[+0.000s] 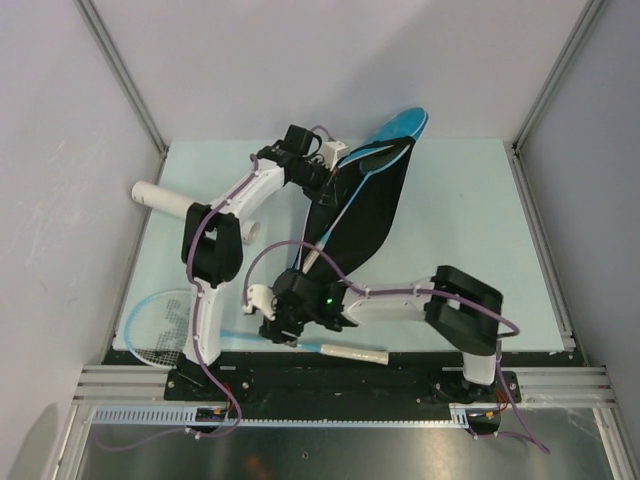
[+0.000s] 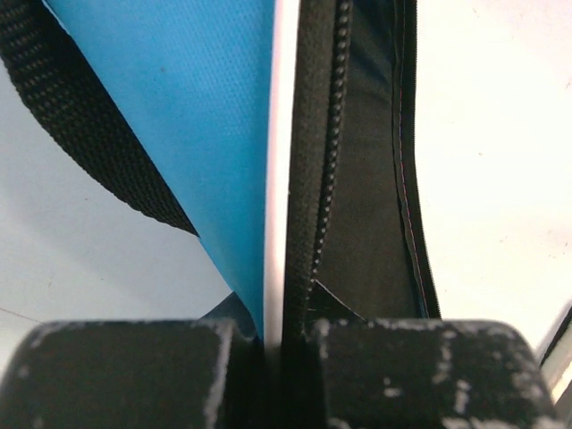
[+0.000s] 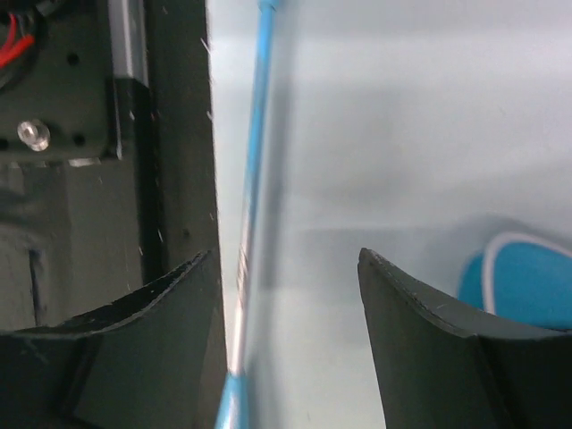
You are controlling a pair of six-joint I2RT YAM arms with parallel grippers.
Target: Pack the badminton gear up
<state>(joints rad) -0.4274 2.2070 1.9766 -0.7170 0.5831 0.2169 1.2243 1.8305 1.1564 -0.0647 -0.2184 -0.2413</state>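
Hovering at the near table point(image 1: 450, 200) edge, my right end effector point(image 3: 286, 268) is released, the racket point(image 3: 256, 161) shaft between its fingers point(image 3: 152, 349). Farther, my left end effector point(image 2: 286, 332) is clenched on the bag point(image 2: 214, 134) rim; the tube point(image 1: 165, 198) lies left.

One racket bag point(image 1: 365, 208) on the bench point(image 1: 470, 230), and just the one white tube point(image 1: 160, 197) out there. Two rackets point(image 1: 160, 325) in plain sight; whether a third sits inside that bag, can't tell.
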